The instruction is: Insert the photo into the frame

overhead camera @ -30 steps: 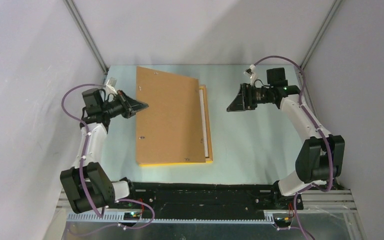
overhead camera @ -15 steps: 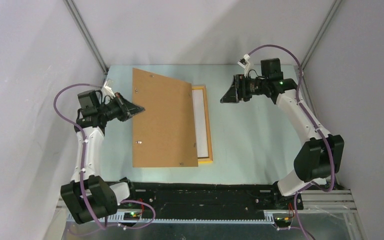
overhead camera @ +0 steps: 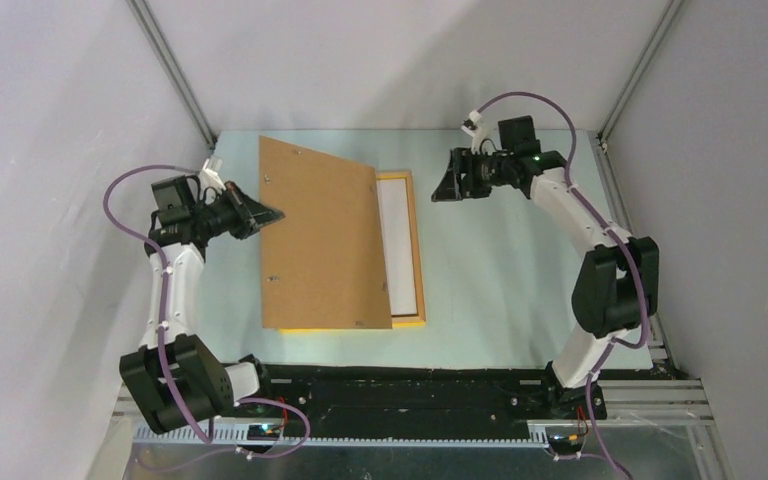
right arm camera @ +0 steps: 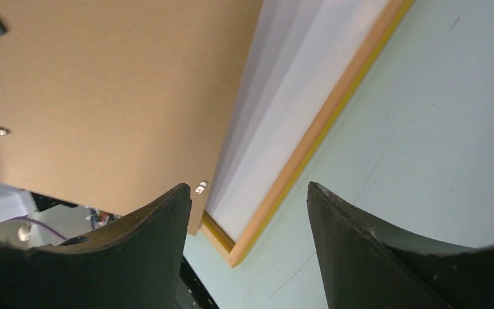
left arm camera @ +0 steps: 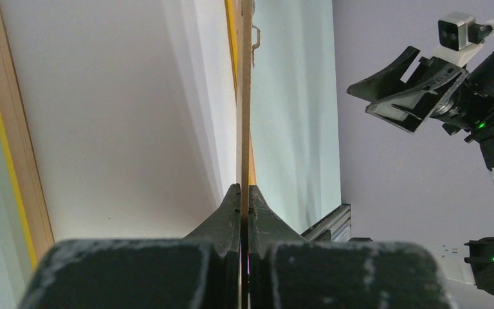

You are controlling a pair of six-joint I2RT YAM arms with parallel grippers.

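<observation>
Left end effector (overhead camera: 270, 213): pinching the backing board (overhead camera: 320, 245) edge, board tilted up.
Right end effector (overhead camera: 444, 188): spread, empty, near the frame (overhead camera: 419, 250).
Progress: white sheet (overhead camera: 398, 240) lies in the frame; board not yet lowered.

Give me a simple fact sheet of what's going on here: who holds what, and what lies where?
left tool: shut on the edge of the brown backing board, holding it tilted up
right tool: open, empty, in the air right of the frame
frame: flat on the table, partly under the board
inside frame: a white surface
flower print: not visible
</observation>
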